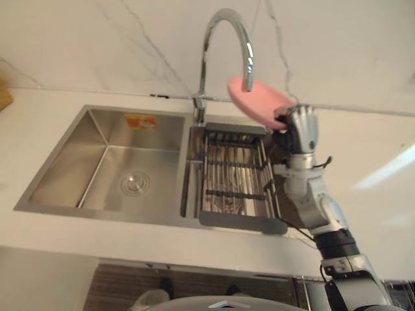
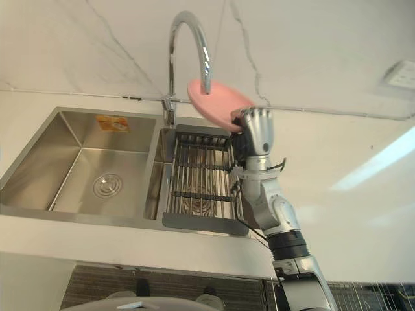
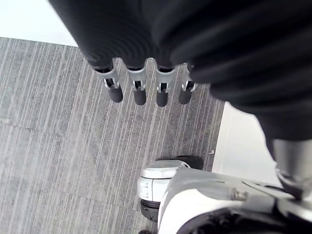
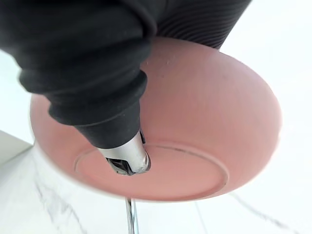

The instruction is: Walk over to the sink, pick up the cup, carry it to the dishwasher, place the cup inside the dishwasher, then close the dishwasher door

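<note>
First, from the head, the right hand [image 1: 301, 126] hovers above the right side of the steel sink [image 1: 97, 139], fingers curled round the rim of a pink bowl [image 1: 256, 100]. The bowl is held tilted close by the spout of the curved tap [image 1: 217, 32], over the wire rack [image 1: 233, 175] set in the smaller basin; whether bowl and spout touch I cannot tell. Next, along the left wrist, the left hand [image 3: 139, 92] hangs with fingers straight and loose above grey striped floor [image 3: 53, 136]. Last, along the right wrist, the thumb [image 4: 127, 158] presses the bowl's flat underside.
</note>
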Robot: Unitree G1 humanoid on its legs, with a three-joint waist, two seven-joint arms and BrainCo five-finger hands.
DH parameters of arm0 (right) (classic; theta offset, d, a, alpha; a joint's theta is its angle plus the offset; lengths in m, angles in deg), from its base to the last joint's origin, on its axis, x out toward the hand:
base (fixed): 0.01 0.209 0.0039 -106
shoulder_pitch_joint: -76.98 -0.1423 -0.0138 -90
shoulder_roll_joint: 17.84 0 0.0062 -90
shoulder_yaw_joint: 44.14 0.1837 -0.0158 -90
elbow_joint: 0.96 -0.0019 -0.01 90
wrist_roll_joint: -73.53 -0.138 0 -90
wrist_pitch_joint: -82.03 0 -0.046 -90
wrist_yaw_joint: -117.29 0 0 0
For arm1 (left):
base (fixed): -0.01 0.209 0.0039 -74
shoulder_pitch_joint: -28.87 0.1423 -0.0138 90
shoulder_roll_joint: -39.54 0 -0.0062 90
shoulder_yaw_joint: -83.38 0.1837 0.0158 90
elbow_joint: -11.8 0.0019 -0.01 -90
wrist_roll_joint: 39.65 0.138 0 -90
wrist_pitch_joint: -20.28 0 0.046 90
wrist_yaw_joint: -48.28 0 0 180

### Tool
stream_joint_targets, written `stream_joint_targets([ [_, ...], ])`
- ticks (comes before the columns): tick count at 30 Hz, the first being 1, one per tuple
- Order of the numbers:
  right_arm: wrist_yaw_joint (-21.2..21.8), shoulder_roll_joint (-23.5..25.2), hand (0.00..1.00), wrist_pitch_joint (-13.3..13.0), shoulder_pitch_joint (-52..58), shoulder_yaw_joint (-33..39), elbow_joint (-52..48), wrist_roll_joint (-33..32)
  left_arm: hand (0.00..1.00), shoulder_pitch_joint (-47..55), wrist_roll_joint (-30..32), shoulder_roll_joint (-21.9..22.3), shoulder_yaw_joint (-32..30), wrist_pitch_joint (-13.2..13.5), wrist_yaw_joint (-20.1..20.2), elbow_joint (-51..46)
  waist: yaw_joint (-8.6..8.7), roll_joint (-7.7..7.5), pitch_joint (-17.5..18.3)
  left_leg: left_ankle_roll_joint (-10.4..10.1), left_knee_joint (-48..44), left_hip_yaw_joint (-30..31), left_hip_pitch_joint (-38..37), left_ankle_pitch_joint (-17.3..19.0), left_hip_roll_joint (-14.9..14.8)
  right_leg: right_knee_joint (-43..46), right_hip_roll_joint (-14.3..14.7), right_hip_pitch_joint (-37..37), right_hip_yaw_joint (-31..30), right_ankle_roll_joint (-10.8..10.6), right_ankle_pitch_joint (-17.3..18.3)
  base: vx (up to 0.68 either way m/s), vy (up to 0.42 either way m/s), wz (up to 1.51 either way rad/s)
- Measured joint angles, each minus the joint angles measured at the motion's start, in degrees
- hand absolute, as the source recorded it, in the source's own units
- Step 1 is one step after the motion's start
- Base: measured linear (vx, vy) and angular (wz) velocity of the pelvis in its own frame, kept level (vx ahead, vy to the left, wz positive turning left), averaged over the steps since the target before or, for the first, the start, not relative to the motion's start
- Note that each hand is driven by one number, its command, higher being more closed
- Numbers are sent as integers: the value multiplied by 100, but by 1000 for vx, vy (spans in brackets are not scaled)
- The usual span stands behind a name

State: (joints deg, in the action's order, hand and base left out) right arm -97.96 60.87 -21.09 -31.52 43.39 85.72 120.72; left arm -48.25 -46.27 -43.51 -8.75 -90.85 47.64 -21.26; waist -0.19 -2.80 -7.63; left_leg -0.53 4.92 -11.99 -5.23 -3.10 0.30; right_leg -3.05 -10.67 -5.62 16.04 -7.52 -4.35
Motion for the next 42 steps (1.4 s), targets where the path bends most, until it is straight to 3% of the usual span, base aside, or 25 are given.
stream_joint_targets([
  [5, 137, -266, 100, -286, 568, 189, -517, 71, 0, 7, -11, -1, -12, 3, -2, 17, 60, -7, 12, -7, -1, -235, 10, 13, -10, 17, 12, 163, -257, 40, -40, -15, 11, -23],
  [9, 221, -298, 100, -346, 1192, 965, -765, 228, 0, 54, -199, -32, -14, 27, 9, 39, 81, -24, 21, 21, -36, -377, 12, 34, 18, 25, 4, 212, -330, -4, -115, 6, 12, -6],
  [11, 154, -254, 100, -253, 1316, 1475, -765, 167, 0, 111, -285, -47, -24, 38, 15, 31, 124, -41, 24, 9, -36, -580, 37, 74, 15, 123, 4, 446, -584, 5, -131, -8, 27, -70],
  [14, -147, -261, 100, -13, 1608, 2352, -691, 76, 0, 158, -442, -87, -60, 23, 14, 63, 396, -123, 5, 10, -37, -1004, 118, 152, 43, 151, 17, 810, -993, 90, -217, -17, 37, -81],
  [16, -313, -253, 100, -1, 2076, 2565, -686, 43, 0, 155, -473, -119, -240, -32, 15, 130, 543, -207, 9, -6, -38, -1330, 58, 209, 23, 76, 45, 924, -1076, 295, -262, -18, 26, -90],
  [17, -429, -252, 100, -86, 2348, 2571, -685, 48, 0, 155, -583, -135, -316, -76, 8, 185, 550, -289, 0, -24, -38, -1523, -7, 255, -26, 95, 50, 979, -916, 539, -238, 4, 2, -101],
  [18, -526, -234, 100, -216, 2577, 2568, -686, 46, 0, 141, -683, -146, -463, -128, 8, 241, 595, -272, 45, -53, -38, -1712, -76, 291, -101, 173, 26, 992, -597, 781, -175, 7, -3, -97],
  [19, -550, -229, 100, -284, 2666, 2568, -686, 46, 0, 143, -695, -156, -485, -135, 6, 239, 636, -304, 53, -57, -36, -1790, -103, 303, -130, 244, 6, 1023, -420, 887, -98, 14, -5, -69],
  [20, -607, -219, 100, -362, 2771, 2568, -685, 56, 0, 140, -707, -155, -572, -132, 11, 229, 680, -358, 70, -57, -36, -1819, -90, 310, -182, 396, -17, 1140, -166, 1160, 134, 16, 1, -52],
  [21, -696, -136, 100, -431, 2848, 2570, -684, 57, 0, 106, -725, -148, -681, -118, 47, 214, 716, -278, 110, -42, -37, -1884, -34, 313, -350, 542, 0, 1157, 154, 1381, 522, -21, -26, -44],
  [22, -795, -4, 100, -495, 2879, 2557, -579, 57, 0, 37, -725, -131, -670, -111, 100, 205, 732, -214, 97, -30, -33, -1917, 25, 341, -501, 764, -3, 1187, 317, 1272, 471, -16, -50, -22],
  [23, -840, 38, 100, -522, 2871, 2539, -477, 57, 0, 2, -726, -167, -669, -103, 108, 176, 722, -346, 132, -75, -112, -1893, 53, 374, -518, 809, -2, 1146, 362, 1231, 399, 5, -94, -3],
  [24, -896, 74, 100, -516, 2870, 2450, -291, 65, 0, 13, -729, -297, -679, -91, 121, 47, 651, -552, 218, -155, -325, -1899, 140, 457, -432, 648, -92, 1019, 353, 1019, 240, 69, -92, -3],
  [25, -930, 95, 100, -488, 2828, 2399, -188, 67, 0, -15, -754, -330, -672, -75, 129, 31, 581, -637, 255, -177, -454, -1943, 177, 510, -423, 482, -123, 988, 341, 675, -52, 108, -109, -10],
  [27, -974, 112, 100, -206, 2645, 2124, 2, 66, 0, -108, -867, -296, -672, 24, 134, -3, 447, -638, 279, -205, -782, -1958, 327, 588, -529, 231, -46, 935, 343, 363, -301, 84, -91, -10],
  [28, -952, 117, 100, -134, 2617, 2092, 4, 64, 0, -111, -915, -267, -673, 60, 131, -13, 424, -624, 274, -219, -822, -1954, 333, 603, -559, 207, -19, 915, 342, 363, -313, 33, -57, -3],
  [30, -826, 140, 100, 61, 2623, 2095, 62, 36, 0, -90, -1017, -161, -672, 110, 84, -13, 377, -373, 223, -259, -898, -1937, 345, 638, -643, 159, 59, 863, 346, 366, -316, 23, -32, -3],
  [33, -730, 164, 100, 215, 2702, 2184, 607, -91, 0, -74, -1024, -96, -653, 111, 63, -12, 391, -232, 227, -307, -950, -1904, 295, 674, -719, 74, 132, 763, 349, 363, -315, 3, -12, -6],
  [37, -731, 255, 100, 390, 2915, 2402, 1113, -295, 0, -18, -1134, -53, -641, 112, -13, -17, 452, -193, 204, -331, -991, -1867, 207, 723, -727, -7, 146, 665, 336, 340, -307, -50, 20, -6],
  [42, -795, 553, 100, 789, 3004, 2810, 1255, -423, 0, 32, -1279, -3, -629, 109, -56, -23, 535, -54, 157, -343, -996, -1937, 217, 781, -664, -186, 84, 661, 276, 312, -395, -76, 55, -6],
])
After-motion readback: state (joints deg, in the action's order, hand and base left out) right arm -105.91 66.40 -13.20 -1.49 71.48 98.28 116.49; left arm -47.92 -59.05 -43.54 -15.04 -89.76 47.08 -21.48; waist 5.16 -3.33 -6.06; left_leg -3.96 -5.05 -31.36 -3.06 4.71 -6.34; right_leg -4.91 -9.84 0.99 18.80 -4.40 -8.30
